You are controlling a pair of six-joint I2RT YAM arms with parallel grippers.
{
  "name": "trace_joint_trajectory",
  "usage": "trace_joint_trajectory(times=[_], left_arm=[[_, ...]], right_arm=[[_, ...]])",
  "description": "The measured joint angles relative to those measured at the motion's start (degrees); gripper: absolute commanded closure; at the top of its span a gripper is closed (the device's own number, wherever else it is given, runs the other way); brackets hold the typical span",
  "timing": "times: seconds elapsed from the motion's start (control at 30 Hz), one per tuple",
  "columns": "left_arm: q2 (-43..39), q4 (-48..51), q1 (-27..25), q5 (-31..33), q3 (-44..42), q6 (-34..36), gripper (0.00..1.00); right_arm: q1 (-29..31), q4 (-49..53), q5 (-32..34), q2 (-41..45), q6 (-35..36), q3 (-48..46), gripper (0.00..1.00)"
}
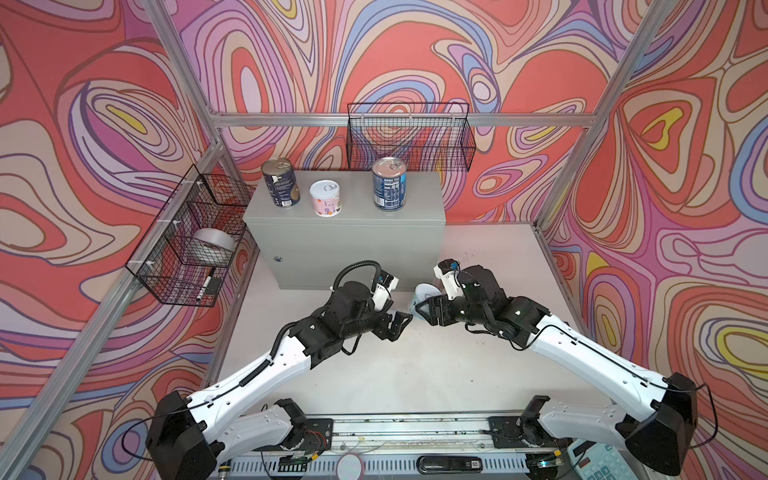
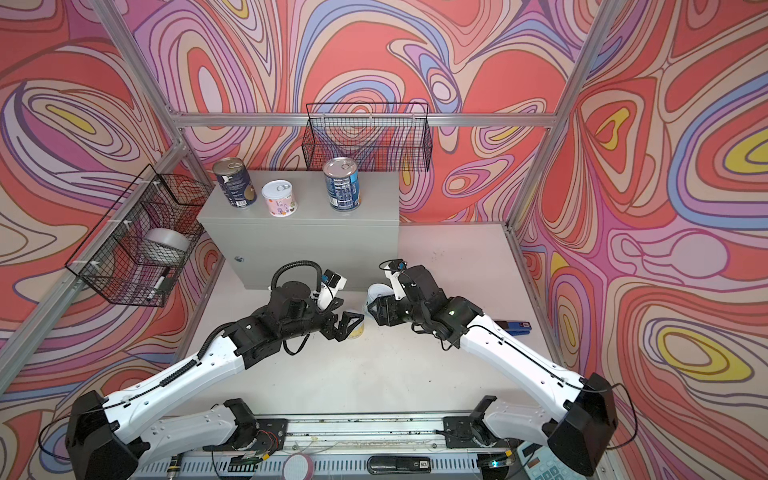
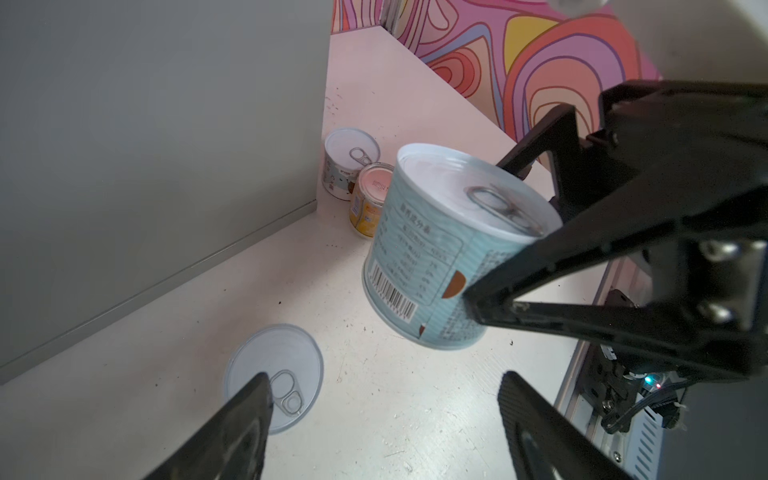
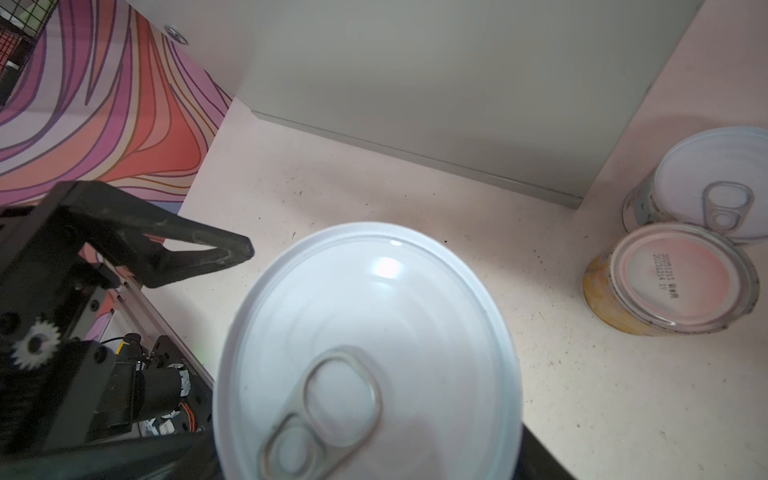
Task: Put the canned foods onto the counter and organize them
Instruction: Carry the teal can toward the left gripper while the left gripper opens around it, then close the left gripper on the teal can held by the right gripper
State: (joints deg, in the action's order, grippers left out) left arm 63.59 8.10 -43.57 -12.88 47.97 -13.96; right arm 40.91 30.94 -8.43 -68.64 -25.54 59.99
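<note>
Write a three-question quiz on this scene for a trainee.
1. True or false: four cans stand on the counter.
2. Which gripper holds the pale-blue can? A) left B) right
3. Fill in: the orange can on the table stands ____ up.
Key: 1 false, there are three; 2 B, the right gripper; 3 bottom.

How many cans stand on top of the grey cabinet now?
3. A dark blue can at the left end, a pink can beside it, another dark blue can right of the middle. None seems hidden.
</note>
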Motion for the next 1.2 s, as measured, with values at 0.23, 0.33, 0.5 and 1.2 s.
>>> trace_joint_trajectory(times=[0.23, 0.33, 0.5, 1.2], left_arm=[[2.6, -4.4, -0.4, -2.7, -0.1, 0.0, 0.17], [3.7, -6.1, -0.7, -4.0, -0.1, 0.0, 0.16], [6.4, -8.5, -1.3, -5.7, -0.1, -0.2, 0.16], [12.5, -18.5, -2.0, -7.2, -1.1, -1.2, 0.17]], right_arm=[[-0.4, 1.2, -1.0, 0.0, -0.4, 0.9, 0.52], [-0.5, 1.2, -1.3, 0.0, -0.7, 1.0, 0.52], [-0.7, 1.3, -1.8, 0.0, -1.1, 1.0, 0.52], [-1.7, 2.5, -3.7, 1.0, -2.0, 2.0, 0.53]])
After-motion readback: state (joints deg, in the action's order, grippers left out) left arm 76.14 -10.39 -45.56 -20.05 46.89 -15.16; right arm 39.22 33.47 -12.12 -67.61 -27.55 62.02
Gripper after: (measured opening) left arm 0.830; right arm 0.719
